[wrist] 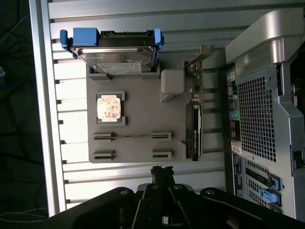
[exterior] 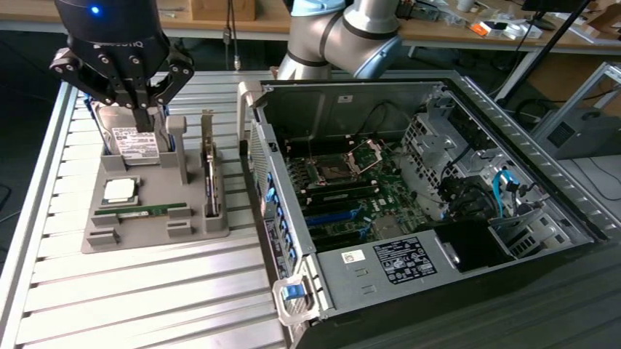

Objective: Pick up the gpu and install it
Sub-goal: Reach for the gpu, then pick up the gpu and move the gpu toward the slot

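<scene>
The gpu (exterior: pixel 209 178) stands on its edge in a slot of the grey holder (exterior: pixel 145 238), a thin green card with its silver bracket at the far end. In the wrist view the gpu (wrist: pixel 194 129) sits along the side of the holder (wrist: pixel 138 90) nearest the computer case. My gripper (exterior: pixel 144 120) hangs above the holder's front part, near the RAM stick and to the exterior view's left of the gpu. Its fingers are shut with nothing between them. The shut fingertips (wrist: pixel 162 171) show in the wrist view, apart from the gpu.
The open computer case (exterior: pixel 388 189) lies to the exterior view's right of the holder, motherboard exposed. The holder also carries a hard drive (exterior: pixel 131 142), a CPU (exterior: pixel 121 190) and a RAM stick (exterior: pixel 141 211). All of this rests on a slatted aluminium table (exterior: pixel 145 298).
</scene>
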`<state>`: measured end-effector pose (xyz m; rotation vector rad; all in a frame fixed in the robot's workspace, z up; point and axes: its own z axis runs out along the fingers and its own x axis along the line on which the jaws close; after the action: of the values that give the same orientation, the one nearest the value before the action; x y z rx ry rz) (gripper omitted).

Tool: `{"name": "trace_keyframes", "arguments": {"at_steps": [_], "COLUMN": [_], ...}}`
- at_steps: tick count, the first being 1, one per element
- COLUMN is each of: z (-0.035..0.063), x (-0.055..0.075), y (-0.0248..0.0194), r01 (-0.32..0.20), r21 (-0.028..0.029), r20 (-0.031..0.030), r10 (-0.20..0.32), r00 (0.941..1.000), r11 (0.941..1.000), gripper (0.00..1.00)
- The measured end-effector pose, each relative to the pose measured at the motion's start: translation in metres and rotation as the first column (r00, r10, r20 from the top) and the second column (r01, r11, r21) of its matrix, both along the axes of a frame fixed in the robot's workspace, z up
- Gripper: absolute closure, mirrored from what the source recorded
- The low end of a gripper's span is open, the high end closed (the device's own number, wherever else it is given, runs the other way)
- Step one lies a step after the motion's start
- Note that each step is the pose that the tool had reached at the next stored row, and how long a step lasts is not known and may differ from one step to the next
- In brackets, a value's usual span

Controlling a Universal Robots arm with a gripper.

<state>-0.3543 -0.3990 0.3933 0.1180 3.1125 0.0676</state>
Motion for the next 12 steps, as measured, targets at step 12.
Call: {"name": "trace_keyframes", "arguments": {"at_steps": [12], "z": [0.0], "x": [-0.011], "y": [0.0], "r01": [0.0], "r21": [0.0001], "r20": [0.0001], "r10": [0.0], "r00": [1.0], "r11": [1.0], "gripper": [0.89]}}
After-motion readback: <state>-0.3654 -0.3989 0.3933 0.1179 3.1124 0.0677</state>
